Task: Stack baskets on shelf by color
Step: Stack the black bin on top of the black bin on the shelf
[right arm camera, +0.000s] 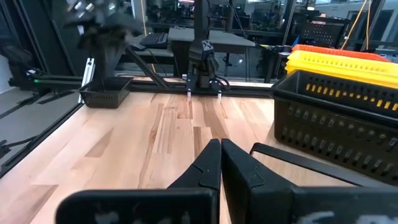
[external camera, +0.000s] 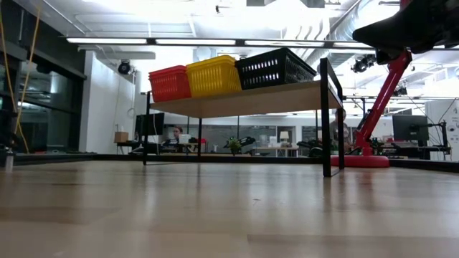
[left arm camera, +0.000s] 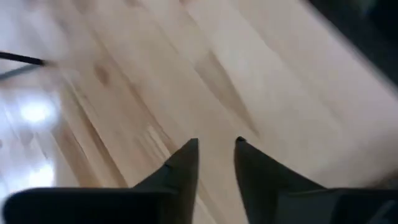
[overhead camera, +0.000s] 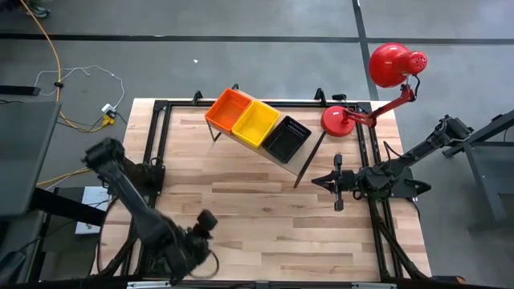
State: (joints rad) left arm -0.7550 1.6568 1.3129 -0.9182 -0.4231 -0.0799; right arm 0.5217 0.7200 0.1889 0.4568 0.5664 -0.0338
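Three baskets stand side by side in a row on the shelf [external camera: 244,99] at the table's far middle: orange-red [overhead camera: 228,109], yellow [overhead camera: 256,122] and black [overhead camera: 287,137]. They rest by their bottoms on the light wood board. The low view shows them as orange-red [external camera: 170,83], yellow [external camera: 213,76] and black [external camera: 274,68]. My left gripper [overhead camera: 207,218] hovers near the table's near edge, left of centre, open a little and holding nothing [left arm camera: 216,142]. My right gripper [overhead camera: 317,182] is at the table's right, just near of the black basket [right arm camera: 336,124], shut and holding nothing [right arm camera: 220,142].
A red desk lamp [overhead camera: 393,68] stands by its round base [overhead camera: 337,120] at the far right corner, beside the shelf. A black metal frame [overhead camera: 157,136] runs along the table's edges. Bare plank tabletop [overhead camera: 265,225] lies between the shelf and the near edge.
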